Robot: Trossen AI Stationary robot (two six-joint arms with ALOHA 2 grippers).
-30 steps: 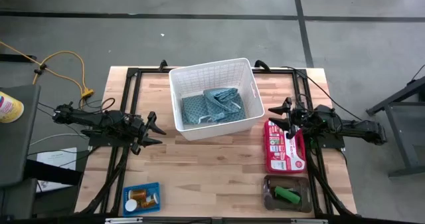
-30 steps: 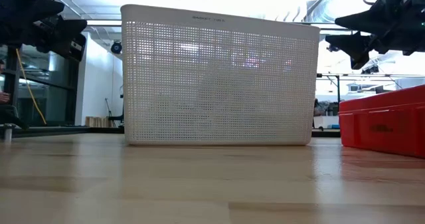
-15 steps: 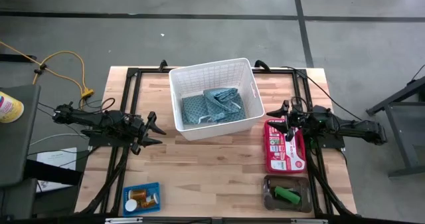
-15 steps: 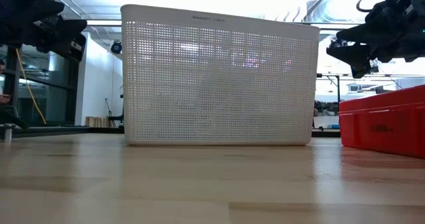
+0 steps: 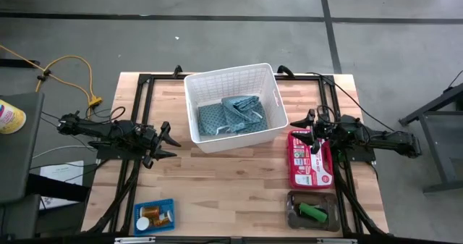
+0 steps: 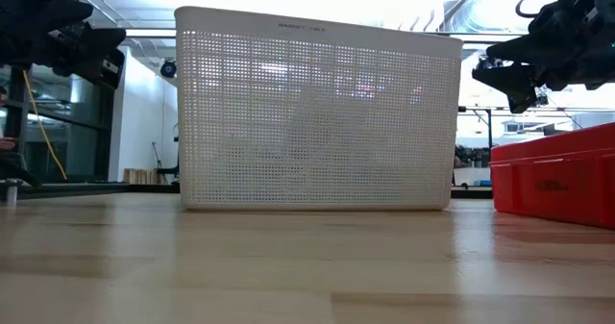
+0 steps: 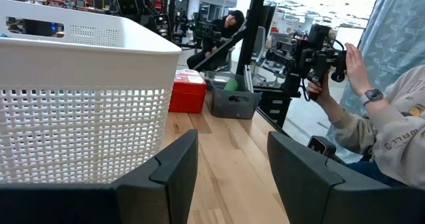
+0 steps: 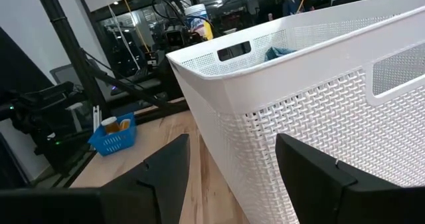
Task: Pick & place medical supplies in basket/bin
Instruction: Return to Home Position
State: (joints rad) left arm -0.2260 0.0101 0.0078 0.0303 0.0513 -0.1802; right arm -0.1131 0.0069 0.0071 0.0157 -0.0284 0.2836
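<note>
The white lattice basket stands at the table's far middle, with two teal patterned cloths lying in it. At the near left, a small blue tray holds an orange pill bottle and a white cap. A grey tray at the near right holds a green oblong piece. My left gripper stands open to the left of the basket, level, with nothing between its fingers. To the basket's right, my right gripper is open too and points at the basket wall.
A red box lies at the right, just below my right gripper and next to the grey tray. Bare wood lies between the basket and the near edge. Beyond the table's right side a person holds a device.
My right gripper has tipped a little at the wrist and then kept still; its place over the red box's far end is the same.
</note>
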